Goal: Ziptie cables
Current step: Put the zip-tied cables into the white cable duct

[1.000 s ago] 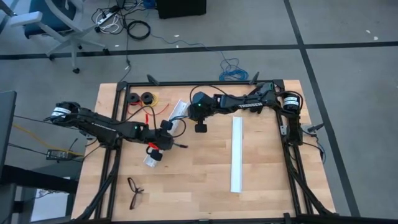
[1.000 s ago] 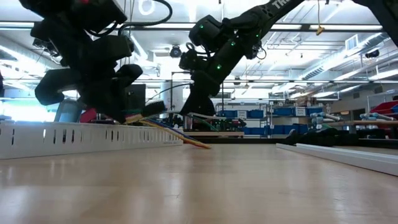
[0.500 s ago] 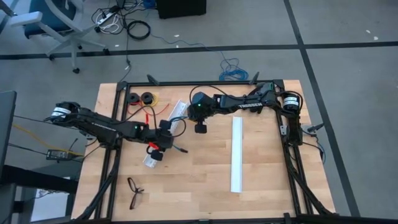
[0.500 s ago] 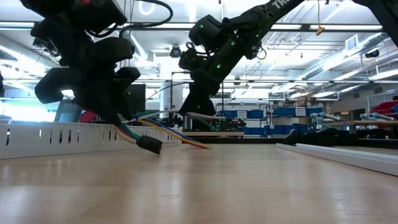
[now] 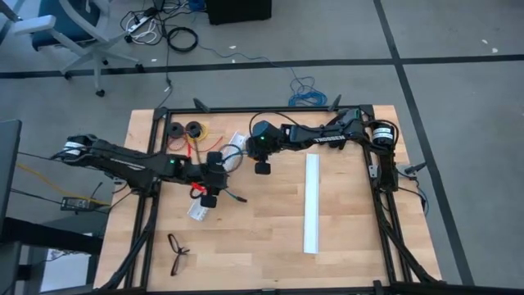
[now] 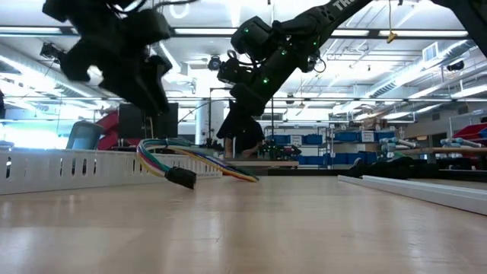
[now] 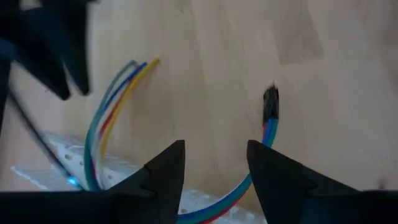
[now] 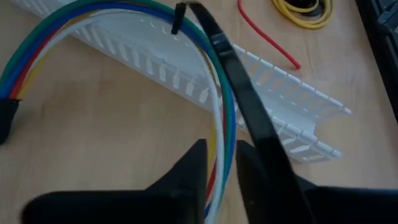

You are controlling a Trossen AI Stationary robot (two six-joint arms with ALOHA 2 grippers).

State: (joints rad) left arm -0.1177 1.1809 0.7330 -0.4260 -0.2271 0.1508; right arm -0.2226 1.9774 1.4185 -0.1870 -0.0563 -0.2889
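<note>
The cables (image 6: 202, 156), a bundle of coloured wires, arch over a white slotted rail (image 6: 76, 169). Their black connector (image 6: 181, 177) lies on the table, and it also shows in the left wrist view (image 7: 270, 102). My left gripper (image 7: 216, 149) hangs open above them, holding nothing (image 6: 148, 84). The black ziptie (image 8: 236, 81) runs from the top of the cables' arch (image 8: 43, 37) toward my right gripper (image 8: 221, 152). That gripper's fingers stand slightly apart, with the wires showing in the gap. In the high view the right gripper (image 5: 263, 168) is near the table's middle. My right gripper comes slanting down at the cables, which run through the narrow gap between its fingers (image 8: 193, 168). I cannot tell whether the fingers touch the wires. The ziptie strip merges with one dark finger in this view, so contact with it cannot be told either.
A second white rail (image 5: 312, 205) lies on the right half of the table. Two black spools with red and yellow wire (image 5: 184, 129) sit at the far left, and the yellow coil (image 8: 305, 9) shows in the right wrist view. A pair of glasses (image 5: 176, 250) lies near the front left.
My left gripper has let go of the cables' connector end and risen clear above it. The connector end dropped onto the table while the rest of the bundle stayed arched over the rail. My right arm kept its place.
</note>
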